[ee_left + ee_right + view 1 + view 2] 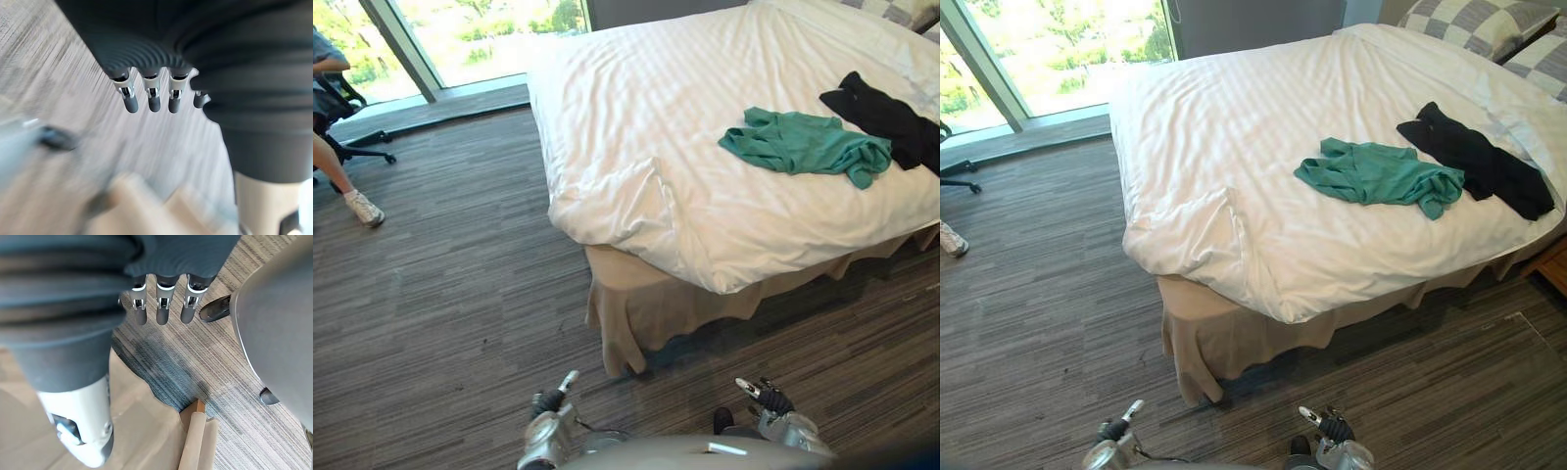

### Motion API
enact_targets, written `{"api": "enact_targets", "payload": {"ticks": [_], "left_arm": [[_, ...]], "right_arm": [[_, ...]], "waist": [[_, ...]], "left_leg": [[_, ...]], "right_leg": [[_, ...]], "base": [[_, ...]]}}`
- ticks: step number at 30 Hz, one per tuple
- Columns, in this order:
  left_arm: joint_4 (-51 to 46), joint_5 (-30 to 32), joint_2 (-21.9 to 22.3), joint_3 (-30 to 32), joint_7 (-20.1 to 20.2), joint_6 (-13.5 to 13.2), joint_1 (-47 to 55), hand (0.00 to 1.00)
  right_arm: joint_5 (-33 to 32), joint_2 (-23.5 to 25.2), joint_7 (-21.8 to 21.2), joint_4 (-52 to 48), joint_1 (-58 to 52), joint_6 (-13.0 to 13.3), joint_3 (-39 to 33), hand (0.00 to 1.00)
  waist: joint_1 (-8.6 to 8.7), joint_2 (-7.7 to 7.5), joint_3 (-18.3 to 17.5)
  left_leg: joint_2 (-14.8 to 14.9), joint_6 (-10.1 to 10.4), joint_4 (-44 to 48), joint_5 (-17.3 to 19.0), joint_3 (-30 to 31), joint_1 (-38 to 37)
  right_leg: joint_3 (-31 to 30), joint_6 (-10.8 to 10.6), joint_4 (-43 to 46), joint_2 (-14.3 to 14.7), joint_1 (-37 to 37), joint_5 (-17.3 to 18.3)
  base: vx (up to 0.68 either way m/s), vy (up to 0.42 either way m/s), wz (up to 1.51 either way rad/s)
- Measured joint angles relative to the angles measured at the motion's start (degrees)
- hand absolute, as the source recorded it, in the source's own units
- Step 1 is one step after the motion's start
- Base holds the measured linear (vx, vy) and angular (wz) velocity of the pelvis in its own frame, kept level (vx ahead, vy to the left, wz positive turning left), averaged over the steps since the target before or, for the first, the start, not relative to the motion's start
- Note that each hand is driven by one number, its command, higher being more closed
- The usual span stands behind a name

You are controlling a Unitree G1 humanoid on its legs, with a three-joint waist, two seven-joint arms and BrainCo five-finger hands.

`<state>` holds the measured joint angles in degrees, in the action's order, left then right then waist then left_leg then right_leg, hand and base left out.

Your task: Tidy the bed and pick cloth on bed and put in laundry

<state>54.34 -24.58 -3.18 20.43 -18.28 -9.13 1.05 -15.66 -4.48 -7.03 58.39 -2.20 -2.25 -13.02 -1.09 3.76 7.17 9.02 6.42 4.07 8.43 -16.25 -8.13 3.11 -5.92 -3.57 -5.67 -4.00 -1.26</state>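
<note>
At the far left a person's leg (331,162) and white shoe (364,209) show beside a black office chair (357,149), with a bright window (480,34) behind them along the far wall. Grey striped carpet (440,294) covers the floor from there to the bed. Low in the head views the left hand (551,401) hangs over the carpet near the robot's body; in its own wrist view its fingers (154,98) point down, loosely straight and spread a little, with nothing in them. To its right the near corner of the bed juts toward the robot, its beige skirt (646,304) hanging in folds to the floor. A white striped duvet (636,108) covers the whole top, and a flap of it is creased over at that near corner (641,201). The right hand (769,399) is also low over the carpet, well short of the bed, and its fingers (164,308) are relaxed and empty. Further right, a green cloth (803,145) lies crumpled on the duvet, near the side edge of the bed. A black cloth (886,117) lies stretched out just beside its right end; whether the two touch cannot be told. Checked grey and white pillows (1474,24) sit at the head of the bed in the far right corner.
</note>
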Motion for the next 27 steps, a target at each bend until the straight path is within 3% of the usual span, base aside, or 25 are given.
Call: {"api": "enact_targets", "payload": {"ticks": [2, 4, 7, 9, 12, 16, 17, 20, 24, 26, 27], "left_arm": [[-6.0, -0.72, -3.46, 1.46, -2.71, -3.04, -0.53, 0.0], [-14.6, -0.41, -9.9, 2.69, -6.34, -6.07, -2.75, 0.0], [-24.1, 5.88, -15.72, 2.66, -11.82, -6.74, -7.17, 0.0], [-27.85, 10.06, -17.47, 2.59, -14.2, -5.72, -8.41, 0.0], [-33.14, 15.36, -18.23, 2.41, -17.29, -2.17, -11.34, 0.0], [-37.01, 19.72, -18.36, 1.07, -18.03, 0.02, -13.58, 0.0], [-38.44, 24.17, -18.74, -1.14, -17.97, -0.11, -15.95, 0.0], [-39.78, 29.71, -19.99, -4.39, -18.06, -0.26, -18.05, 0.0], [-42.31, 39.2, -19.71, -9.97, -19.14, 0.22, -21.55, 0.0], [-43.85, 42.93, -19.63, -13.2, -20.4, 1.79, -23.45, 0.0], [-43.95, 44.78, -19.54, -14.79, -20.74, 4.0, -24.97, 0.0]], "right_arm": [[-0.06, -0.25, -0.1, -0.04, 0.13, -1.3, -0.1, 0.0], [-1.13, -0.46, -0.12, -0.37, 0.53, -2.78, -0.1, 0.0], [-2.21, -0.93, -0.02, -1.46, 1.22, -4.58, 0.11, 0.0], [-2.62, -0.95, 0.13, -1.84, 2.07, -5.46, 0.36, 0.0], [-4.17, -1.03, 0.82, -4.02, 2.45, -6.27, 2.02, 0.0], [-4.45, -1.01, 1.35, -5.72, 2.44, -6.33, 2.56, 0.0], [-4.44, -0.98, 1.64, -5.8, 2.22, -6.33, 2.54, 0.0], [-4.43, -0.91, 1.77, -6.04, 2.27, -6.32, 2.5, 0.0], [-4.35, -0.62, 2.86, -7.51, 2.48, -6.36, 2.42, 0.0], [-4.25, -0.56, 3.31, -8.27, 2.79, -6.45, 2.42, 0.0], [-4.16, -0.64, 3.91, -8.72, 3.47, -6.81, 2.39, 0.0]], "waist": [[-0.03, 0.11, 0.01], [-0.72, 0.11, -0.02], [-1.5, 0.42, -0.08], [-1.51, 0.57, -0.04], [-1.58, 0.92, 0.0], [-1.55, 0.76, 0.26], [-1.47, 0.33, 0.58], [-0.72, 0.05, 0.8], [0.69, 0.03, 1.89], [0.73, -0.02, 1.99], [0.92, -0.06, 2.5]], "left_leg": [[-0.03, 0.28, 0.08, -0.2, 1.15, 0.12], [-0.1, 0.35, 0.12, -0.84, 1.4, 0.75], [-0.26, 0.12, 0.22, -1.3, 2.37, 2.84], [-0.23, 0.06, 0.29, -1.58, 2.34, 4.0], [0.14, 0.05, 1.98, -1.59, 2.05, 7.31], [0.56, 0.16, 3.02, -1.66, 0.92, 9.03], [0.1, 0.32, 3.24, -1.97, 0.87, 9.43], [-0.63, 0.25, 3.16, -2.26, -0.04, 9.66], [-1.18, 0.38, 3.09, -3.21, -1.0, 10.38], [-1.36, 0.27, 3.06, -3.39, -2.03, 11.42], [-1.62, 0.29, 3.07, -3.62, -2.49, 11.57]], "right_leg": [[0.89, 0.0, -0.22, -0.07, -0.57, 0.0], [1.44, -0.01, -0.22, -0.23, -0.33, -0.1], [2.44, 0.33, -0.21, -0.47, 1.12, -0.5], [2.43, 0.47, -0.14, -0.55, 2.36, -0.72], [2.16, 0.77, 1.64, -0.7, 6.07, -0.45], [0.65, 1.04, 7.83, -0.73, 11.05, 1.92], [0.11, 1.12, 11.69, -1.12, 13.72, 3.71], [-0.74, 1.61, 15.78, -1.95, 16.37, 6.5], [-1.54, 1.67, 18.82, -2.91, 19.06, 7.43], [-2.53, 1.53, 20.01, -2.92, 20.81, 7.76], [-3.12, 1.68, 20.89, -3.05, 21.67, 7.65]], "base": [[0.01, -0.026, 0.19], [-0.03, -0.031, 0.13], [-0.07, -0.026, 0.16], [-0.08, -0.025, 0.0], [-0.07, -0.022, -0.07], [-0.04, -0.022, -0.18], [-0.05, -0.013, -0.07], [-0.04, -0.012, -0.06], [-0.02, -0.008, -0.05], [-0.02, -0.013, -0.2], [0.0, -0.009, -0.13]]}}
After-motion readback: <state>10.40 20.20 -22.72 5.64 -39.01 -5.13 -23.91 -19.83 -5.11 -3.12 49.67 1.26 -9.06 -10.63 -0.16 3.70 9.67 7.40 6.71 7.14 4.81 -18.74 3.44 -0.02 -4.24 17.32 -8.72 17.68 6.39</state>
